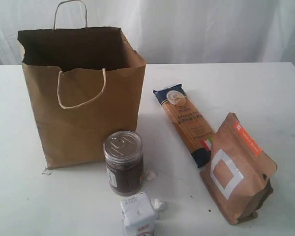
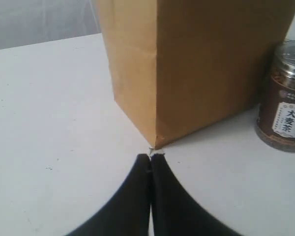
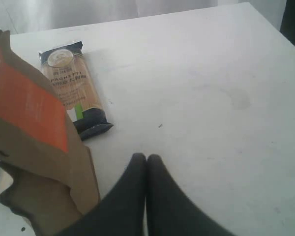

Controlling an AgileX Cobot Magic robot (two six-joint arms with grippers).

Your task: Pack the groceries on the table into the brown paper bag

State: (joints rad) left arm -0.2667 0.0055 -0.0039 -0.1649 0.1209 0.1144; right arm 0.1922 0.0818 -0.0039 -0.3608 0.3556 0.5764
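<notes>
The brown paper bag [image 1: 83,93] stands open on the left of the white table [image 1: 265,93]. In front of it stands a dark silver-topped jar [image 1: 123,162], and a white carton [image 1: 137,216] is at the near edge. To the right lie a long spaghetti packet [image 1: 185,120] and a brown orange-labelled pouch [image 1: 237,169]. Neither gripper shows in the exterior view. My left gripper [image 2: 151,158] is almost shut, its tips just short of the bag's bottom corner [image 2: 157,142], with the jar [image 2: 283,113] beside. My right gripper [image 3: 146,158] is shut and empty, beside the pouch [image 3: 34,147], the spaghetti packet [image 3: 73,93] beyond.
Tiny white lumps [image 1: 150,174] lie beside the jar and next to the carton [image 1: 160,203]. A white curtain [image 1: 211,29] hangs behind the table. Bare tabletop stretches on the right in the right wrist view [image 3: 226,98].
</notes>
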